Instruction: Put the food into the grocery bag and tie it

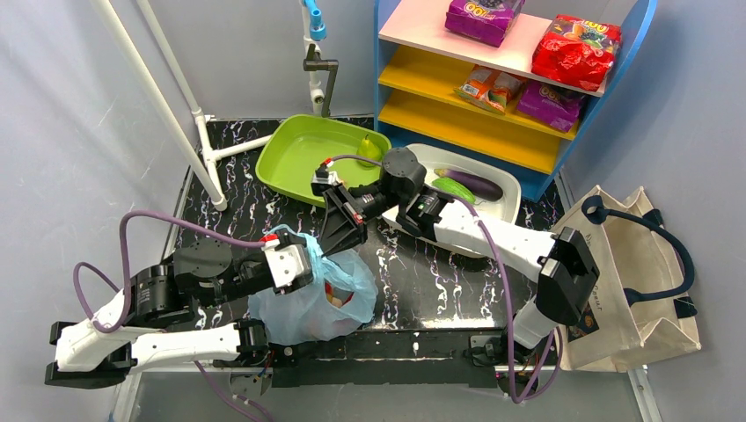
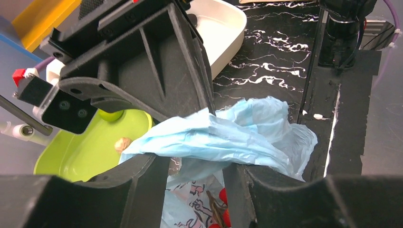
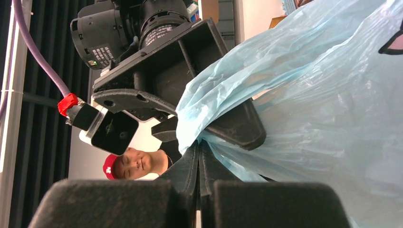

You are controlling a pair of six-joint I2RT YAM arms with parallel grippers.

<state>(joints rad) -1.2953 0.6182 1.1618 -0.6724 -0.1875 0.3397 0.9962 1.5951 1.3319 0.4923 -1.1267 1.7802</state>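
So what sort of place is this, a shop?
Probably a lab mock-up of a small grocery shop: a blue-and-yellow shelf unit holds bright snack packets, toy vegetables lie in a white plastic tray, and a thin light-blue plastic carrier bag sits on the black marbled tabletop.

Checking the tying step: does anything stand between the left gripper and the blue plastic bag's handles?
Nothing visible does. The thin light-blue plastic bag lies bunched across the left gripper; the right gripper pinches it.
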